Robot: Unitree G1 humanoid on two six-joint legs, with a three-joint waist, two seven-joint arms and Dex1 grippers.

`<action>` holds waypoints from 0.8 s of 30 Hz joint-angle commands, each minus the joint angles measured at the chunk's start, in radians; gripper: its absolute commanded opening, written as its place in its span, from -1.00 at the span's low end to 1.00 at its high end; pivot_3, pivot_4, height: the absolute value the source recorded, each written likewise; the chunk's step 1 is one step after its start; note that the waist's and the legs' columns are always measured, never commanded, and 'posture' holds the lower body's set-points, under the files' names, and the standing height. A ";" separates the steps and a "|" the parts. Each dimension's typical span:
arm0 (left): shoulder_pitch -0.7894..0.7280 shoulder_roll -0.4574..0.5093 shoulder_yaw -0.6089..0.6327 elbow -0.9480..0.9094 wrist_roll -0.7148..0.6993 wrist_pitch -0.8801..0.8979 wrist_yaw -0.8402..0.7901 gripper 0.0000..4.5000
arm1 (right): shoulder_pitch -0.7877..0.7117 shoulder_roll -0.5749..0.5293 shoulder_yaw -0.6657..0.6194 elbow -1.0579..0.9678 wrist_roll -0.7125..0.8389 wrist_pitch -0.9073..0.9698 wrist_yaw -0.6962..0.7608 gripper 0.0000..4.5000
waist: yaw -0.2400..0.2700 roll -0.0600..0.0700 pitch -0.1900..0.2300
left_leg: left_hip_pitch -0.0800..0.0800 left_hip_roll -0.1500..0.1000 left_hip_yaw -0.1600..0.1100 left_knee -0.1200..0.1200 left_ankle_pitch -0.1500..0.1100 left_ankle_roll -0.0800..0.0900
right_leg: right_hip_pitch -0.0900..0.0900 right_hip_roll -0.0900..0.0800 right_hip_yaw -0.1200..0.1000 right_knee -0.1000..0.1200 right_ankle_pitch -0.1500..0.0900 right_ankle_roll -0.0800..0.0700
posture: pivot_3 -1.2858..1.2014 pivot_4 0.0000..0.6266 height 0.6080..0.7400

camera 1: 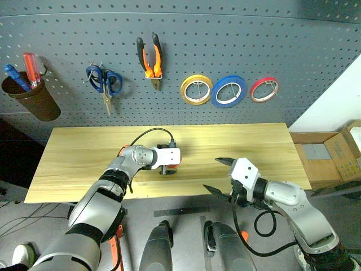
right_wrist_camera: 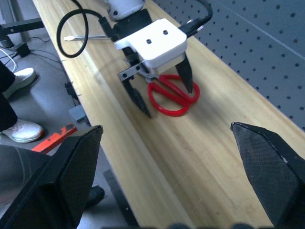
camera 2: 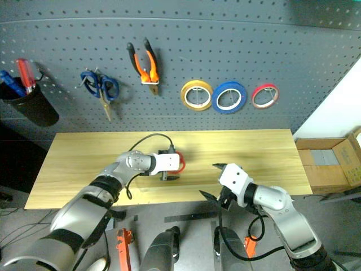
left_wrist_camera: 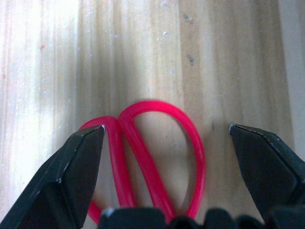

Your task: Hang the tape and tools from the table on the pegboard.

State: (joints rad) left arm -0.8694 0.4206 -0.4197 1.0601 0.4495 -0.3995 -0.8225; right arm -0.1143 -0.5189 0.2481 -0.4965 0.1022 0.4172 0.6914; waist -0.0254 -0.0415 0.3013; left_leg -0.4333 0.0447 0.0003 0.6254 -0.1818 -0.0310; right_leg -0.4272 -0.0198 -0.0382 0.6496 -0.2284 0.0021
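At the near edge of the table [camera 1: 73, 164] we have our right gripper [camera 1: 219, 176] hanging with its fingers spread wide and nothing between them, parked just off the front of the wood.

A little farther in, our left gripper [right_wrist_camera: 162, 93] is angled down over the red-handled scissors [right_wrist_camera: 172, 99], fingers wide apart, one on each side of the handle loops. The left wrist view shows the red loops lying flat on the grain between the two black fingers [left_wrist_camera: 76, 171], not yet pinched. So the scissors are on the table and the grasp is, we judge, about to happen.

Back on the pegboard [camera 1: 225, 39] we can count what's already up: the orange-and-black pliers [camera 1: 150, 59], then the yellow roll [camera 1: 196, 89], the blue tape [camera 1: 228, 91] and the small red roll [camera 1: 264, 89] in a row. The blue-handled scissors [camera 1: 104, 82] hang farther left, beside a brown cup [camera 1: 31, 97] holding screwdrivers.

By our reckoning, the scissors and a screwdriver are the last pieces left on the table.
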 commanded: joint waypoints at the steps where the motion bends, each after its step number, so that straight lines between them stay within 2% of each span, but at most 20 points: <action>1: -0.002 0.009 0.009 -0.053 -0.018 0.023 -0.027 0.99 | 0.004 -0.009 -0.030 -0.037 0.022 -0.007 0.003 1.00 | 0.001 0.000 0.001 | 0.000 0.000 0.000 0.000 0.000 0.000 | 0.000 0.000 0.000 0.000 0.000 0.000 | 0.02 0.06 1.00; 17: 0.002 0.036 0.023 -0.232 -0.034 0.145 -0.043 0.99 | 0.012 -0.045 -0.050 -0.044 0.046 -0.010 0.035 1.00 | 0.022 0.004 0.017 | 0.000 0.000 0.000 -0.001 0.000 0.000 | 0.000 0.000 0.001 -0.001 0.000 0.000 | 0.05 0.12 1.00; 24: -0.007 0.042 0.008 -0.197 -0.009 0.146 0.005 0.99 | 0.006 -0.057 -0.057 -0.044 0.057 -0.004 0.040 1.00 | 0.026 0.005 0.028 | -0.001 0.000 0.000 -0.001 0.000 0.000 | -0.001 0.000 0.001 -0.001 0.000 0.000 | 0.04 0.17 1.00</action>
State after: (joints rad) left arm -0.8695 0.4504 -0.4159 0.8643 0.4357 -0.2432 -0.8382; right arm -0.1071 -0.5685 0.2158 -0.5026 0.1391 0.4189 0.7240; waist 0.0004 -0.0363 0.3290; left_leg -0.4346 0.0447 -0.0001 0.6245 -0.1819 -0.0310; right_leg -0.4284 -0.0199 -0.0368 0.6486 -0.2286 0.0019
